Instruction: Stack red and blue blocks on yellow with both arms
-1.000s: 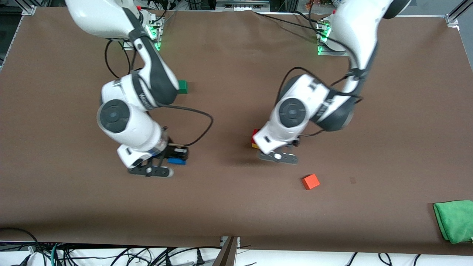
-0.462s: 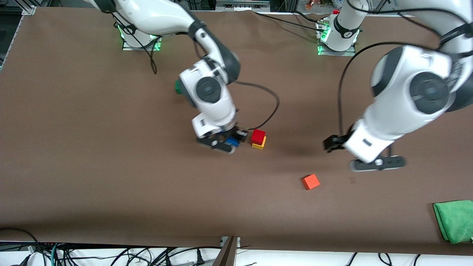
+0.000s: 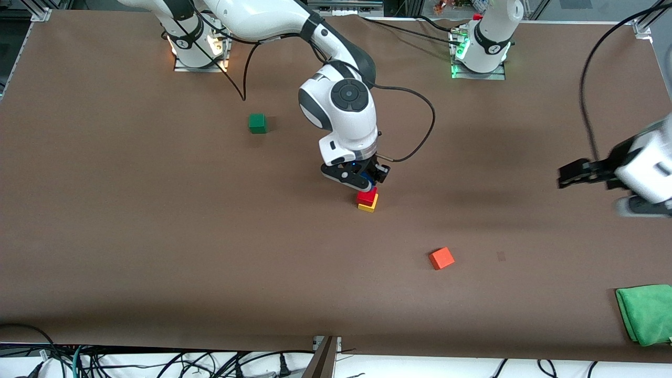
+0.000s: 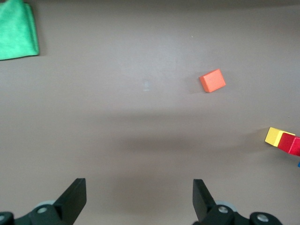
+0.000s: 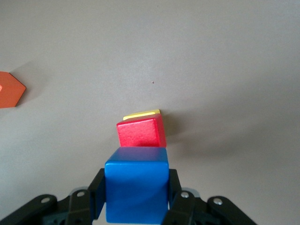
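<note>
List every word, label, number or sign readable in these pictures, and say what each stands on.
None can be read.
The red block, blue block, yellow block, orange-red cube and green cube are plain.
A small dark mark on each arm's base collar is too small to read.

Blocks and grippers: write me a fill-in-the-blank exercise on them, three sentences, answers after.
1. The right gripper is shut on the ____ block, in the air beside the stack.
2. The red block sits on top of the ____ block.
3. The left gripper, over bare table toward the left arm's end, is open and holds ____.

Missing words: blue; yellow; nothing
</note>
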Action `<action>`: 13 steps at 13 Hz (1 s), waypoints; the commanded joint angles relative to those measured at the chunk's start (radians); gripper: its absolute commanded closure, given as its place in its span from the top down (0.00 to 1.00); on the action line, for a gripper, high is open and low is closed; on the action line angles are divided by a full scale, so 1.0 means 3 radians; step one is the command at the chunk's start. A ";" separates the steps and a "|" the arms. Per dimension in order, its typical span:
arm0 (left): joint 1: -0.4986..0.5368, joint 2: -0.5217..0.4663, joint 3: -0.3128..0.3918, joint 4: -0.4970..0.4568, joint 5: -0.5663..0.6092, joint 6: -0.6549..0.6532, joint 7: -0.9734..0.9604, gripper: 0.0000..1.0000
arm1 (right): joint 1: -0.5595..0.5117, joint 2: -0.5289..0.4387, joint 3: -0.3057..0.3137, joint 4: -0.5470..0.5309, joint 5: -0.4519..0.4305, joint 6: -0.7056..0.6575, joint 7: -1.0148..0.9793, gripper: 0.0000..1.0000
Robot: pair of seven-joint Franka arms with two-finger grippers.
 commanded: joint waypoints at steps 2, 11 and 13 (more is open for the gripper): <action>0.0007 -0.0607 0.0008 -0.0723 -0.0071 -0.0036 0.0040 1.00 | 0.0025 0.0103 -0.0050 0.0142 -0.0062 0.0080 0.0079 0.28; 0.0114 -0.0603 0.0003 -0.0812 -0.0199 -0.0026 0.0029 1.00 | 0.0025 0.0236 -0.0116 0.0142 -0.0123 0.0393 0.0074 0.70; 0.0099 -0.0603 0.0003 -0.0802 -0.0194 -0.0021 0.0029 1.00 | 0.0020 0.0220 -0.0116 0.0147 -0.0113 0.0372 0.0079 1.00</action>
